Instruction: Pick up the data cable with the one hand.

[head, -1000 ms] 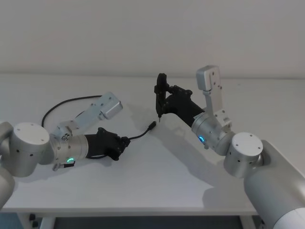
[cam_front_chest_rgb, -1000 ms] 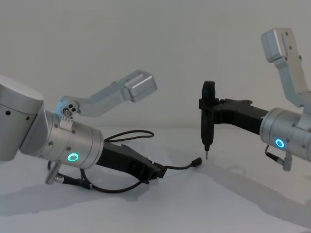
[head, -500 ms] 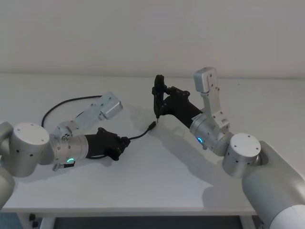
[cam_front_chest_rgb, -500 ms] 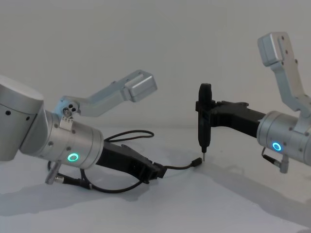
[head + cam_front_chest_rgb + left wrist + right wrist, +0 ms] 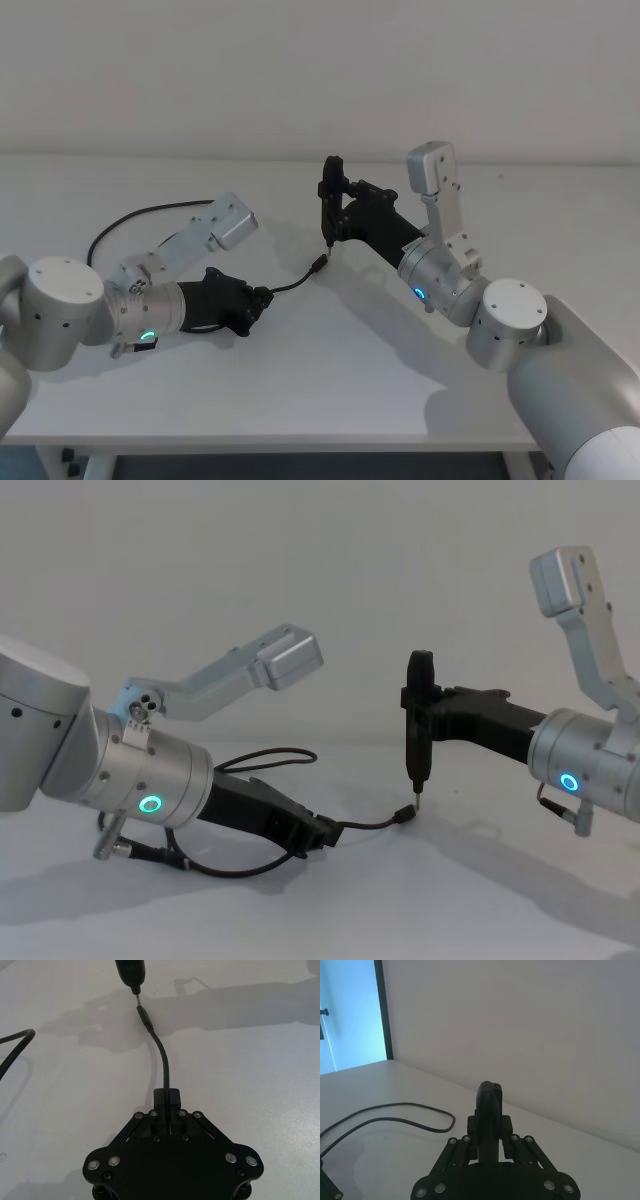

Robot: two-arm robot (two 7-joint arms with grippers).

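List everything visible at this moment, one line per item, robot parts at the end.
cable: 1, black, looping on the table's left side, one end gripped near the middle with its plug pointing towards the tool tip
tool: 1, black, pen-shaped with a thin metal tip, held upright near mid-table, tip just above the plug
table: 1, white, under everything
left gripper: 1, black, low over the table left of centre, jaws shut on the cable
right gripper: 1, black, raised right of centre, jaws shut on the tool
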